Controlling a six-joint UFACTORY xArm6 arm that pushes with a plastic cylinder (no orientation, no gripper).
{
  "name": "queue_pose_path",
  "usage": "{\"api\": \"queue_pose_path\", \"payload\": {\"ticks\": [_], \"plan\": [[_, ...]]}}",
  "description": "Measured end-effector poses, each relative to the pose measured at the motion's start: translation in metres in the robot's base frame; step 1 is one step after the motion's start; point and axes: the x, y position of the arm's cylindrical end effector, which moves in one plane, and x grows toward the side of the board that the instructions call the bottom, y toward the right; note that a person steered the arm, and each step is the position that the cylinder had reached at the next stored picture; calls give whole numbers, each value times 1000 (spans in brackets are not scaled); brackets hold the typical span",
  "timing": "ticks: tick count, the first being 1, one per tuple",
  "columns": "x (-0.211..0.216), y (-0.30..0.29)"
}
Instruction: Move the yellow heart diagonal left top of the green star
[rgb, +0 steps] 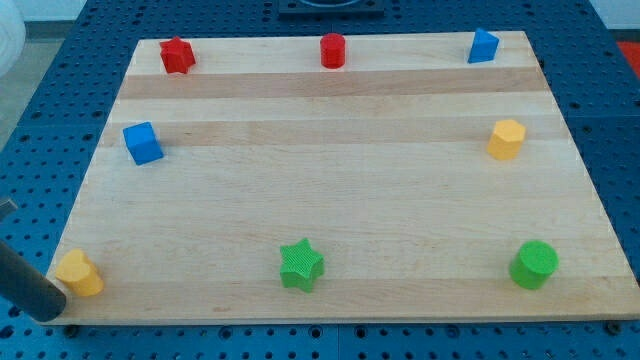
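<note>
The yellow heart (79, 273) sits at the bottom left corner of the wooden board (320, 190). The green star (301, 265) stands near the bottom edge, around the middle, well to the right of the heart. My dark rod comes in from the view's left edge, and my tip (50, 314) rests just left of and below the yellow heart, close to it or touching it.
A blue cube (142, 142) is at the left. A red block (177, 55), a red cylinder (333, 50) and a blue block (483, 46) line the top edge. A yellow hexagon (506, 139) is at the right, a green cylinder (534, 265) at the bottom right.
</note>
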Motion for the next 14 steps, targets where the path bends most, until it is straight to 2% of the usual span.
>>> {"api": "queue_pose_path", "payload": {"ticks": [2, 4, 5, 8, 11, 14], "plan": [[-15, 29], [-17, -3], [-25, 0], [-53, 47], [-120, 63], [-159, 122]]}}
